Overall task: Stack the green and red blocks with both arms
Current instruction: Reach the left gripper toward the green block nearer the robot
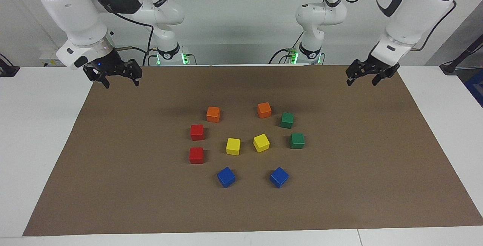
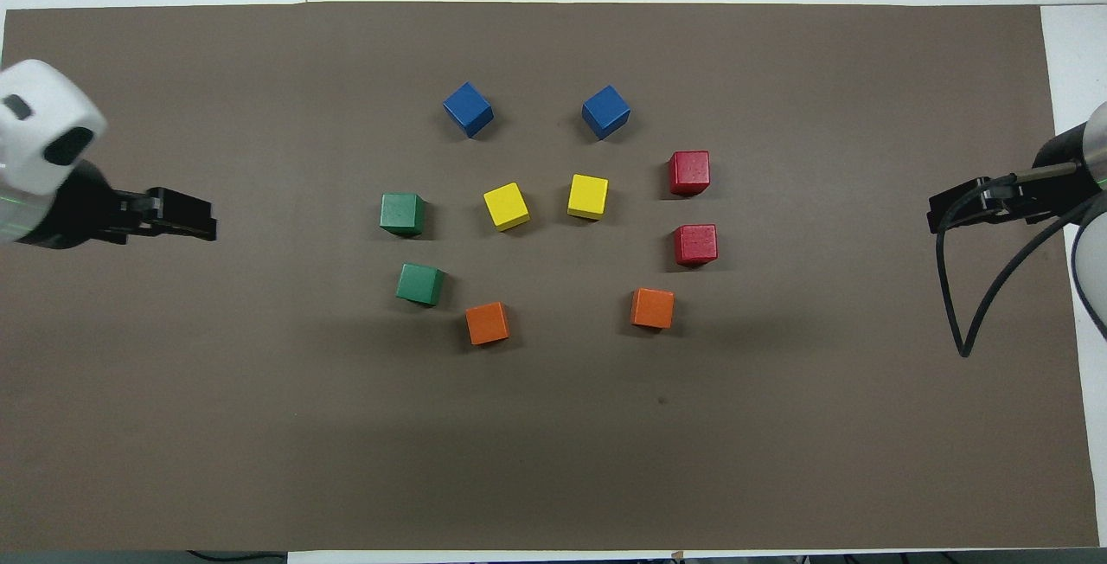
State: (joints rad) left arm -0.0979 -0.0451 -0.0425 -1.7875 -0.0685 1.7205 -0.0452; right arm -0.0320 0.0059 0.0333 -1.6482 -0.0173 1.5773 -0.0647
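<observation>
Facing view shows 2 green blocks (image 1: pixel 287 120) and 2 red blocks (image 1: pixel 197 132) unstacked on the brown mat (image 1: pixel 113 170), over whose corners nearest the robots hover the left gripper (image 1: pixel 362 77) and right gripper (image 1: pixel 117 80), both open and empty.

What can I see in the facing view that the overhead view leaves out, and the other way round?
Only the facing view shows most of both white jointed arms, their bases with green lights, and the wall. Only the overhead view shows the full brown mat from straight above. Both show the open left gripper and right gripper over the mat's ends, holding nothing, and ten small matte cubes lying singly: two green, two red, plus orange, yellow and blue pairs.
</observation>
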